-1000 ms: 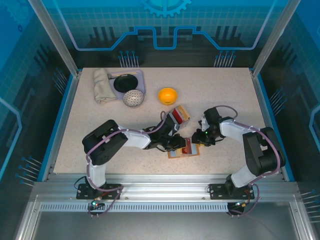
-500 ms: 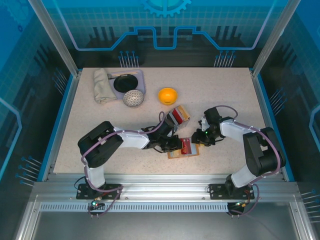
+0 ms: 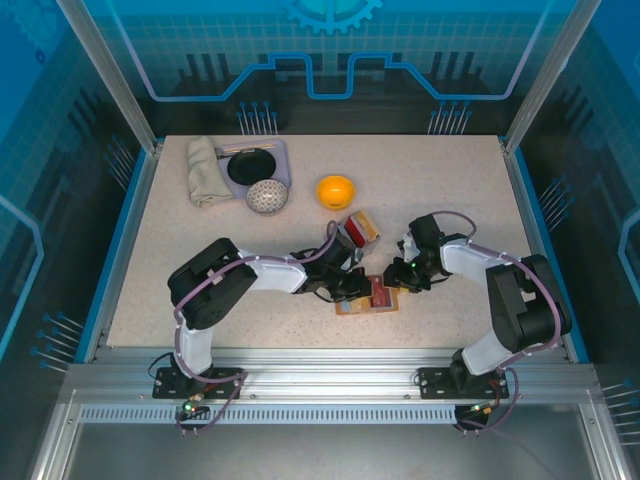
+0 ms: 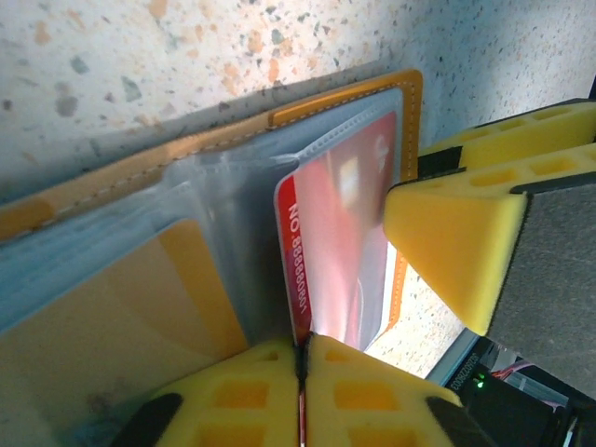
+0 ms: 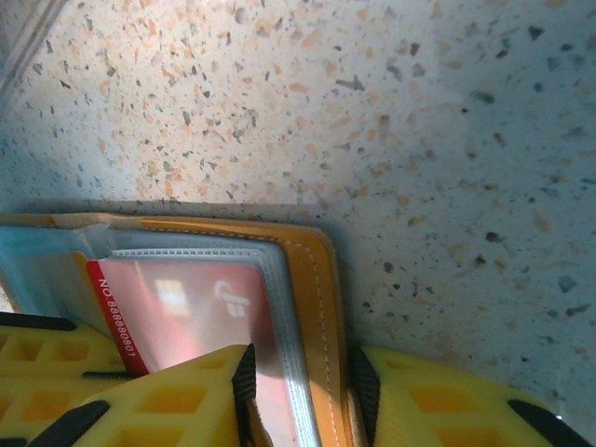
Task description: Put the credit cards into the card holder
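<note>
The tan-orange card holder (image 3: 352, 307) lies open on the table between the two arms. In the left wrist view my left gripper (image 4: 303, 349) is shut on the lower edge of a red credit card (image 4: 337, 233). The card stands partly inside a clear pocket of the card holder (image 4: 326, 104). My right gripper (image 5: 303, 368) is part open around the holder's stitched orange edge (image 5: 315, 270). Through the clear pocket the red card (image 5: 186, 298) shows there too. From above, the left gripper (image 3: 362, 287) and right gripper (image 3: 393, 283) meet over the holder.
A second tan card holder with more cards stands just behind the holder. Further back are an orange bowl (image 3: 335, 190), a speckled ball (image 3: 267, 196), a lilac tray with a black dish (image 3: 255, 165) and a folded cloth (image 3: 205, 170).
The left arm has shifted a little and the red card sits slightly further right over the holder. The right arm has not moved.
</note>
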You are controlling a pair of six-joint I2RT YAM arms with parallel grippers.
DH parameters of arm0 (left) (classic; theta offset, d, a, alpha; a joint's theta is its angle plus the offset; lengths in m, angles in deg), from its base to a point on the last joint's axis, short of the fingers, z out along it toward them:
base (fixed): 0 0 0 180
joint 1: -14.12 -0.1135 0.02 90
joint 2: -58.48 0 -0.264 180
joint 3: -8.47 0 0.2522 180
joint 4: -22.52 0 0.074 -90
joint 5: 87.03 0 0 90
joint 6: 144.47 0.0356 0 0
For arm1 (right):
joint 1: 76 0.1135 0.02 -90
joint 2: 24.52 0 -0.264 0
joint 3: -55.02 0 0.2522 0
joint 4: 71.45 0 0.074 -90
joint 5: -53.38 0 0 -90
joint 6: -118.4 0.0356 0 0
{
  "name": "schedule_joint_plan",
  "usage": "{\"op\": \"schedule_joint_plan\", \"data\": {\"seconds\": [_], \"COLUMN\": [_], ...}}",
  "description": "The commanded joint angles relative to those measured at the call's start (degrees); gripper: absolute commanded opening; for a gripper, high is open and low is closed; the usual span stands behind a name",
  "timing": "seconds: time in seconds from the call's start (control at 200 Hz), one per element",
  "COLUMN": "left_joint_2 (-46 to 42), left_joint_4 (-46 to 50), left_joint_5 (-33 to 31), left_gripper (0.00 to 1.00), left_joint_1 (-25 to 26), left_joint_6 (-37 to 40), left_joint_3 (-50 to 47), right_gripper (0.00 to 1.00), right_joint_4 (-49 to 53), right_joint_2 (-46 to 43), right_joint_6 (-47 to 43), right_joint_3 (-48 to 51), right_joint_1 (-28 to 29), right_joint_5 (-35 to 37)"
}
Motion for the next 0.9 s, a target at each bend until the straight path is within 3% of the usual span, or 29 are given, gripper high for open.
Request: {"op": "schedule_joint_plan", "data": {"seconds": [0.0,0.145,0.47,0.69,0.895], "left_joint_2": [0.6,-2.7,-5.9,-7.9,-16.3], "left_joint_4": [3.5,7.2,8.5,8.7,8.6], "left_joint_5": [1.2,-2.2,-3.7,-1.1,-2.4], "left_gripper": [0.14,0.24,0.26,0.29,0.36], "left_joint_1": [0.5,0.4,-1.7,-1.7,-2.9], "left_joint_6": [2.2,3.7,4.8,6.8,7.0], "left_joint_3": [1.0,-0.6,-6.2,-3.1,-3.2], "right_gripper": [0.36,0.36,0.35,0.41,0.51], "right_joint_4": [1.7,2.8,6.0,7.9,10.0], "right_joint_2": [0.3,-0.4,-2.2,-4.1,-10.1], "right_joint_6": [0.9,2.4,4.4,2.7,-0.7], "right_joint_3": [0.8,0.3,-1.0,-3.7,-10.2], "right_joint_1": [0.0,0.1,0.1,0.1,0.3], "right_joint_5": [-0.3,2.8,9.5,9.7,7.7]}}
